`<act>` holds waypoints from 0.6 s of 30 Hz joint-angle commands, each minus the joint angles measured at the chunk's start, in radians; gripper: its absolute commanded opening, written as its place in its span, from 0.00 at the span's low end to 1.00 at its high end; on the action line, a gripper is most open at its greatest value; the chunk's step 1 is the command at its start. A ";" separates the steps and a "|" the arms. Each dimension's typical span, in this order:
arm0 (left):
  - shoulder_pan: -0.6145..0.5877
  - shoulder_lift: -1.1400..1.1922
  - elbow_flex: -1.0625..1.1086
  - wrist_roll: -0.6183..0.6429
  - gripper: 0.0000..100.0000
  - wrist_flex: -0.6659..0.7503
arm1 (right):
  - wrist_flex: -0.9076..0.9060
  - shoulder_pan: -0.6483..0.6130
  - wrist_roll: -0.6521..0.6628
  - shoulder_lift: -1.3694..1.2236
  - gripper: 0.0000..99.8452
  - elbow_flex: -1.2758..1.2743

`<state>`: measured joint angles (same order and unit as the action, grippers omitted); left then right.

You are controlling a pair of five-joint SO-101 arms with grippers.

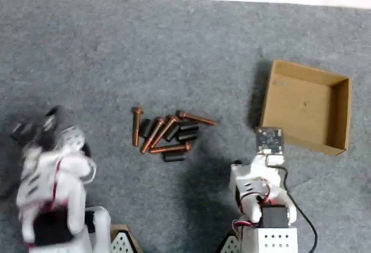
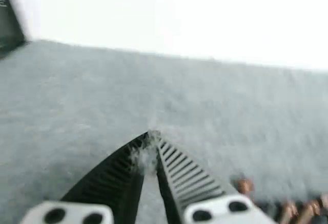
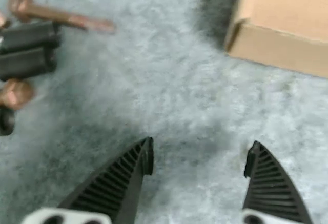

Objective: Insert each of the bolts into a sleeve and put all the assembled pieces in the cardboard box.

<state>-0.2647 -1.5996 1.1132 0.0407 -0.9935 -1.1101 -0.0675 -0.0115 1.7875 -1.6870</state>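
Left pincer state: the left pincer (image 2: 152, 141) is together; its two ribbed fingers (image 2: 182, 165) meet at the tips w/ nothing btw them.
Below left pincer: grey carpet (image 2: 102, 90); the tips are well clear of it.
Left arm: the left arm (image 1: 52, 178) stands at the near left side of the carpet in the high view.
Right pincer state: the right pincer (image 3: 200, 157) is apart w/ a wide gap; it holds nothing, and bare carpet shows in the gap.
Right arm: the right arm (image 1: 264, 192) stands at the near side, to the right of the left arm.
Bolts: the copper bolts (image 1: 164, 131) lie flat in one loose pile on the carpet, ahead of the right pincer, to the right of the left pincer and to the left of the right pincer.
Sleeves: the black sleeves (image 1: 187, 129) are mixed in the same pile, touching the bolts; some bolts lie across them.
Nearest to right pincer: one long bolt (image 3: 56, 16) w/ two sleeves (image 3: 28, 37) just beside it.
Box: the cardboard box (image 1: 342, 114) sits open side up, ahead and to the right of the right pincer and near it; it is apart from the pile and well apart from the left pincer.
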 commanded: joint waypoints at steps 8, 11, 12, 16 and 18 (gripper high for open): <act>0.328 1.104 -0.486 -0.026 0.01 -0.005 | 0.008 0.090 -0.005 0.010 0.27 -0.122; 0.346 1.211 -0.510 -0.026 0.01 0.002 | 0.010 0.165 -0.003 0.010 0.27 -0.122; 0.346 1.230 -0.501 -0.028 0.01 0.003 | 0.013 0.211 -0.002 0.010 0.27 -0.120; 0.348 1.242 -0.386 -0.028 0.01 0.118 | 0.133 0.318 0.135 0.010 0.27 -0.079; 0.346 1.236 -0.309 -0.028 0.01 0.209 | 0.148 0.240 0.146 0.007 0.27 -0.030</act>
<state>0.0652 -0.3613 0.7112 0.0207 -0.9291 -1.0134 0.2209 0.0944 1.7906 -1.6870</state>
